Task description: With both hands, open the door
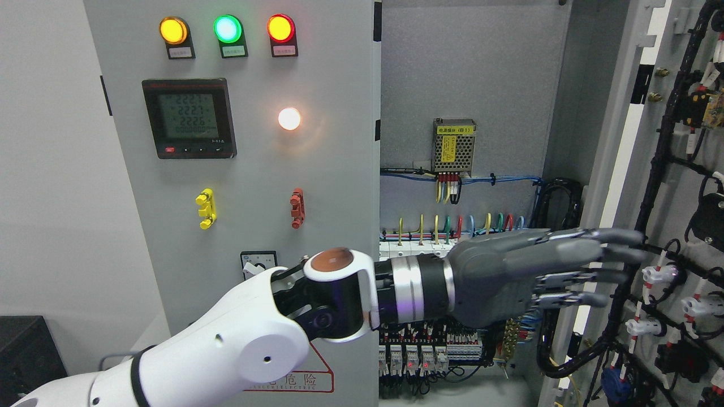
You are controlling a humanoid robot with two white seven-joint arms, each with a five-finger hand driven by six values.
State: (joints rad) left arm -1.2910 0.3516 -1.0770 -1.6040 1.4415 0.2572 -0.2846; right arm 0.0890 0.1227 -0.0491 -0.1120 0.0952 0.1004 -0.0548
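The left hand (543,271) is grey and reaches from the lower left across the open cabinet toward the right door (667,186). Its fingers (611,236) are stretched out almost straight and a little apart, and they hold nothing. The fingertips lie at the inner side of this door, near its edge, over the black cable bundle (650,186); whether they touch the door or the cables I cannot tell. The white forearm (226,350) and the wrist with the silver ring (410,288) cross in front of the left door (254,169).

The right door is swung open, and its inner face shows with black cables and white connectors (659,274). The left door is closed. It carries three round lamps at the top, yellow (173,30), green (227,28) and red (280,27), a black meter with a display (188,117), one glowing white lamp (289,118), a yellow handle (206,208) and a red handle (297,208).

Between the doors the inside of the cabinet (469,73) is visible. On its grey back plate there is a small metal power supply box with a yellow label (453,146), and under it a row of coloured wires (452,226) above the breakers. At the lower left corner of the view stands a black box (25,356).
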